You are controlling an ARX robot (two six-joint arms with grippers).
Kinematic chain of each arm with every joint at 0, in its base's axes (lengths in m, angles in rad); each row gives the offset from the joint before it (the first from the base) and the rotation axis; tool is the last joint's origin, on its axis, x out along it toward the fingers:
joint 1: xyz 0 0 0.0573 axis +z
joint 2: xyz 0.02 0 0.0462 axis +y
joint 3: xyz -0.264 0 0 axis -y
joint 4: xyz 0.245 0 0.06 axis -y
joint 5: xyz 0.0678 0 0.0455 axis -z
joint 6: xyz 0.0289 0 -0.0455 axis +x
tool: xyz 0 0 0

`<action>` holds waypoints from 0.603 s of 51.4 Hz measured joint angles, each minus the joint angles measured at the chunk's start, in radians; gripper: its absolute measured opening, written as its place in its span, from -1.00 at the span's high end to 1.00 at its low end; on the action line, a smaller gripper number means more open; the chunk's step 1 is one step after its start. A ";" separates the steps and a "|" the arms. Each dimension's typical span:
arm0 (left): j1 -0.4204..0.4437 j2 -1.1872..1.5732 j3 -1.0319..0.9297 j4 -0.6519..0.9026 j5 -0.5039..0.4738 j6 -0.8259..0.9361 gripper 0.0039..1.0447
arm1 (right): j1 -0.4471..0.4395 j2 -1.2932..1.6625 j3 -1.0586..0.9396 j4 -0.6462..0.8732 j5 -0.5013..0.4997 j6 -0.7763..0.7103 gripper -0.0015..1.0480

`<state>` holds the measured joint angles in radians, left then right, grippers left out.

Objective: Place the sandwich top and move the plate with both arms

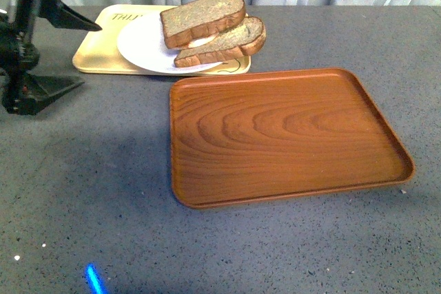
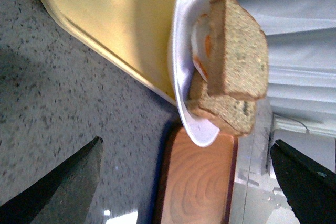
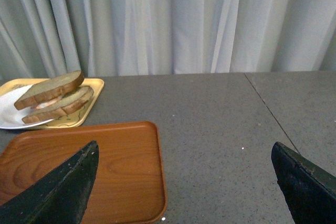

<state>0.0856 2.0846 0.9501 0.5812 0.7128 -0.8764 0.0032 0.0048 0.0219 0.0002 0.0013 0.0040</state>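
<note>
The sandwich top (image 1: 203, 17), a brown bread slice, lies tilted on a lower slice (image 1: 224, 45), with egg white showing between them. Both rest on the white plate (image 1: 141, 46), which sits on a pale yellow tray (image 1: 96, 56) at the back left. My left gripper (image 1: 91, 55) stands open to the left of the plate, apart from it and holding nothing. The left wrist view shows the sandwich top (image 2: 239, 51), the plate (image 2: 181, 51) and the open left gripper (image 2: 186, 182). My right gripper (image 3: 184, 177) is open and empty over the table, far from the plate (image 3: 13, 114) and the sandwich top (image 3: 50, 88).
A brown wood-grain tray (image 1: 282, 132) lies empty in the middle of the grey table, just in front of the plate; it also shows as the wood tray (image 3: 89, 166) beside my right gripper. Pale curtains hang behind the table's far edge.
</note>
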 joint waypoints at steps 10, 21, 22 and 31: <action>0.084 -0.198 -0.239 0.090 0.101 0.071 -0.83 | 0.000 0.000 0.000 0.000 0.000 0.000 -0.82; 0.099 -0.233 -0.331 0.213 -0.008 0.169 -0.71 | 0.000 0.000 0.000 0.000 0.000 0.000 -0.82; 0.089 -0.225 -0.347 0.266 -0.056 0.204 -0.65 | 0.000 0.000 0.000 0.000 0.000 0.000 -0.82; 0.019 -0.290 -0.579 0.750 -0.519 0.623 0.05 | 0.000 0.000 0.000 0.000 0.000 0.000 -0.82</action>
<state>0.1043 1.7950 0.3710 1.3315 0.1936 -0.2539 0.0032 0.0044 0.0219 -0.0002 0.0010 0.0040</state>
